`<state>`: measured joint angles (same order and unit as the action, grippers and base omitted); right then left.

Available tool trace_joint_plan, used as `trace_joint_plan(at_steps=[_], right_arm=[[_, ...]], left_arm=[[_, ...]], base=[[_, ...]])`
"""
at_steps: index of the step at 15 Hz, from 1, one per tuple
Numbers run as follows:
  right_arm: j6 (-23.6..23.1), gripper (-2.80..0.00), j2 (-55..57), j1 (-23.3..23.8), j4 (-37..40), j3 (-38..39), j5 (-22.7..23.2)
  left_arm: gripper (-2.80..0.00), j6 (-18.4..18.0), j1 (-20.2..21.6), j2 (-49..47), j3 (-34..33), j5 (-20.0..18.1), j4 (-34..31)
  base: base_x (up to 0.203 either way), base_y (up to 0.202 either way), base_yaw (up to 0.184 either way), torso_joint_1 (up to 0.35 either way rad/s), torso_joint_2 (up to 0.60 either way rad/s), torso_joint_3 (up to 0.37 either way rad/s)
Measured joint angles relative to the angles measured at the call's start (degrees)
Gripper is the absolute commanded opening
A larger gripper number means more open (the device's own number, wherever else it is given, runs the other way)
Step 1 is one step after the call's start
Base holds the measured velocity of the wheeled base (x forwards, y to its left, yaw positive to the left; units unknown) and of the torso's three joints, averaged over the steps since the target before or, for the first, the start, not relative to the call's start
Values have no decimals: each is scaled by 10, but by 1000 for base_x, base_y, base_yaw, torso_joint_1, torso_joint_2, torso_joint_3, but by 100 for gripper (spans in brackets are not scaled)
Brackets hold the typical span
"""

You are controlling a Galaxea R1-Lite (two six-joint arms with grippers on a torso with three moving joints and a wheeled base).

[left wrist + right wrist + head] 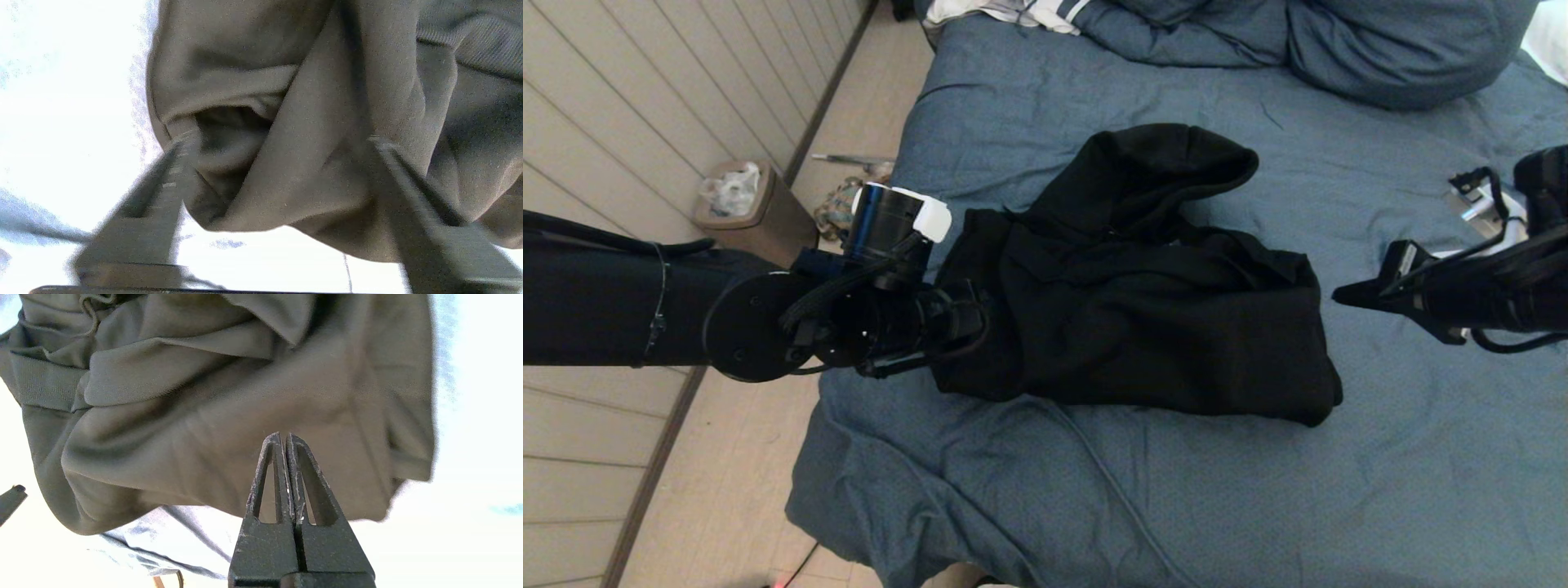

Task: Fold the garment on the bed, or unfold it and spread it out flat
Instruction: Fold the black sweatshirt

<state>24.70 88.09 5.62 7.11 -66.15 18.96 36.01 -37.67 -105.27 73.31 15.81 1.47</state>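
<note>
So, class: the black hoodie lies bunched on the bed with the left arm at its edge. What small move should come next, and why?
Probably close the left gripper. Its fingers stand open on either side of a raised fold at the edge of the black hoodie, so a pinch there would let it pull that side flat on the bed. The right gripper, shut, hangs beside the opposite edge, holding nothing.

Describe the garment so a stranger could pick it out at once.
Start at the wide blue bed and look to its middle, between the two robot arms. The garment lies there in a rumpled heap, hood toward the pillows. It is plain black, unlike the white striped cloth at the bed's head.
</note>
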Motion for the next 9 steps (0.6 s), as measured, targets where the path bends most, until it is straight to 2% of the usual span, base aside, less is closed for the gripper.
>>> trace_joint_plan(at_steps=[4, 7, 9], right_arm=[[-2, -280, -1, 0, -1, 15, 1], [-8, -280, 22, 4, -1, 17, -1], [-15, -280, 40, 16, -1, 15, 0]], left_arm=[[-280, 5, -2, 11, 4, -4, 3], [-280, 22, -23, 6, -6, -25, 2], [-280, 29, -32, -9, -12, -25, 2]], base=[[0, 0, 0, 0, 0, 0], [0, 0, 0, 0, 0, 0], [0, 0, 0, 0, 0, 0]])
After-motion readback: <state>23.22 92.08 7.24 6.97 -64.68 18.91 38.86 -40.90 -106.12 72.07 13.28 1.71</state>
